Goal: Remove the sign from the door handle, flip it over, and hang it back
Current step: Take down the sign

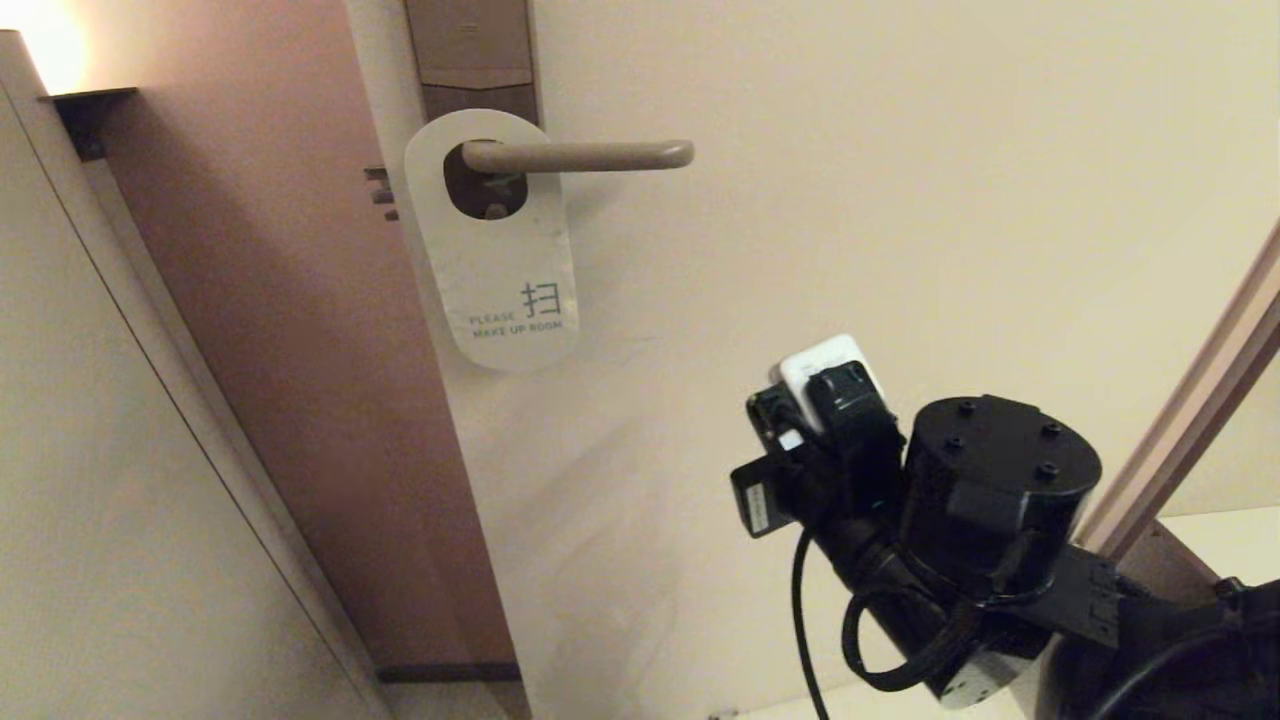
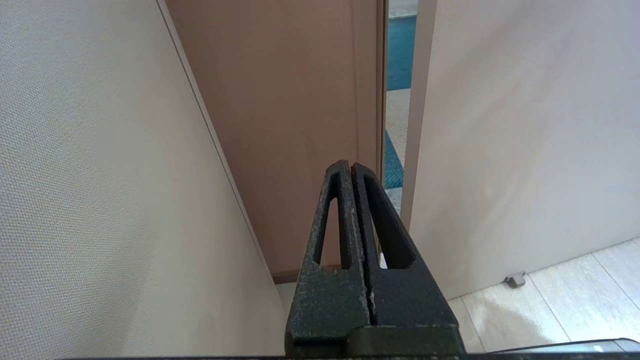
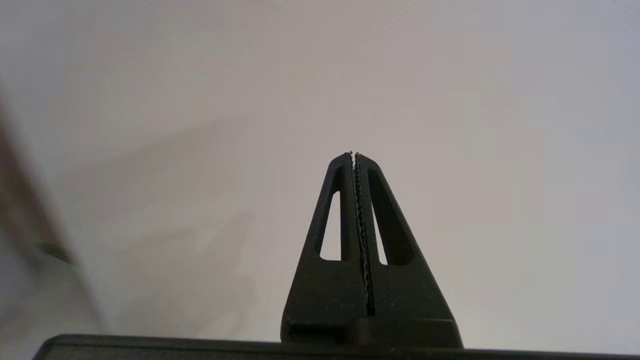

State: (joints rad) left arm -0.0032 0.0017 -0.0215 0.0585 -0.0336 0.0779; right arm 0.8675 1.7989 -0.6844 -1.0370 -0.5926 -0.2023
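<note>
We saw one sign (image 1: 492, 243) hanging on the one door handle (image 1: 580, 155), its oval hole around the bar close to the lock plate (image 1: 470, 55). The white side with "PLEASE MAKE UP ROOM" faced us. From this alone we could not decide if the sign was already turned and hung back or if the work had not begun. The task asks to take it off, flip it and hang it again; nothing held it at that moment.

There were two grippers. The right gripper (image 3: 354, 156) had its fingers pressed together with nothing between them, and it pointed at the plain door (image 1: 900, 200). In the head view its arm stood below the handle and to the right of it, well apart from the sign. The left gripper (image 2: 351, 166) also had its fingers together and empty; it was parked low, looking at the gap at the door's edge, far below the handle.
</note>
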